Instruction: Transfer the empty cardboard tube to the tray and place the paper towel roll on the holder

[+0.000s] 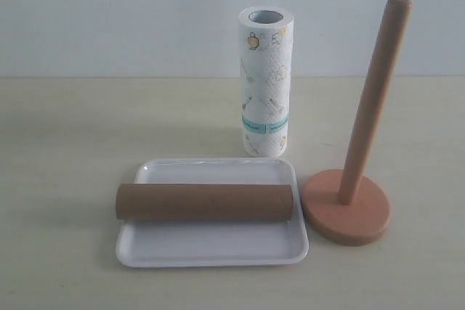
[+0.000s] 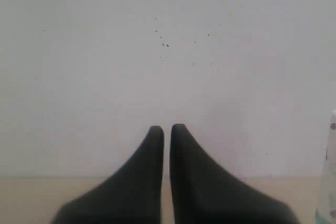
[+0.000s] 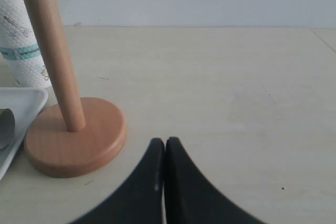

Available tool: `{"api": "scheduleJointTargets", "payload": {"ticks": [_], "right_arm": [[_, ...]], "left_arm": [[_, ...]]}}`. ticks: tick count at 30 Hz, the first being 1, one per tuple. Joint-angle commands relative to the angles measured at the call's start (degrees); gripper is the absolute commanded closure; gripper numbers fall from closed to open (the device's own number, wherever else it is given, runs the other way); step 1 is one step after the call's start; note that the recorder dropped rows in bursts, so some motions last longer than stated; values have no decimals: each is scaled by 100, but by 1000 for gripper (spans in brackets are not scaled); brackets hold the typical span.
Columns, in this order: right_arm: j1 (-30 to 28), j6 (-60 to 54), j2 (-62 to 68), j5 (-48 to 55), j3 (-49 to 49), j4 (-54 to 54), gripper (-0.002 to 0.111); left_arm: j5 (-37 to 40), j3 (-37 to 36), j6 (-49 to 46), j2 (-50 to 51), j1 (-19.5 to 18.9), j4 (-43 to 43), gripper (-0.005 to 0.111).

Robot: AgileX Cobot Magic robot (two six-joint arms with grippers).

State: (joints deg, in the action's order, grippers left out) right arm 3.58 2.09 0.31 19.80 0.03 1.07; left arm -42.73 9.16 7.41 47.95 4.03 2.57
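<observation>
**Q:** Where is the cardboard tube (image 1: 205, 203)?

**A:** It is a plain brown cylinder lying on its side across the white tray (image 1: 211, 252), running from left to right. Its left end reaches just past the tray's rim.

**Q:** And the paper towel roll (image 1: 267, 85)?

**A:** It stands upright on the pale table (image 1: 65, 143), just behind the tray's far right corner. It is white with small utensil drawings and a teal band near the bottom, and its hollow core faces up.

**Q:** Where is the holder (image 1: 363, 219)?

**A:** It is just to the right of the tray. Its round wooden base sits flat on the table with the tall dowel rising from it. The roll is near it, behind and to its left, and not on it.

**Q:** What are the pincers doing?

**A:** The left gripper (image 2: 167, 129) has its two dark fingers drawn together with nothing between them. It points at a plain wall (image 2: 168, 51). The right gripper (image 3: 165, 142) also has its fingers pressed together and holds nothing. It is held well above the table, back from the holder and not touching it
</observation>
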Motion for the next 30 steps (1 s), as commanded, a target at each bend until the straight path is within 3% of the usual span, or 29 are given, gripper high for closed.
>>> {"api": "scheduleJointTargets", "payload": {"ticks": [1, 10, 18, 21, 23, 27, 30], "right_arm": [[-17, 19, -31, -24, -3, 32, 108], [-17, 32, -31, -48, -3, -13, 108], [-17, 32, -31, -59, -3, -26, 108], [-17, 32, -31, -59, -3, -26, 108], [-17, 32, -31, -59, -3, -26, 108], [-17, 32, -31, -59, -3, -26, 108], [-17, 32, -31, -59, -3, -26, 108]], "left_arm": [[-783, 28, 70, 378, 53, 31, 103], [-770, 167, 360, 543, 53, 305, 103], [-847, 1410, 1323, 1955, 53, 3667, 103], [-911, 1920, 1828, 2655, 64, 4422, 103], [-1208, 2168, 2082, 3149, 64, 4681, 103], [-2631, 2482, 2186, 4069, 64, 4700, 103], [-2724, 2705, 2186, 4568, 93, 4855, 103]]}}
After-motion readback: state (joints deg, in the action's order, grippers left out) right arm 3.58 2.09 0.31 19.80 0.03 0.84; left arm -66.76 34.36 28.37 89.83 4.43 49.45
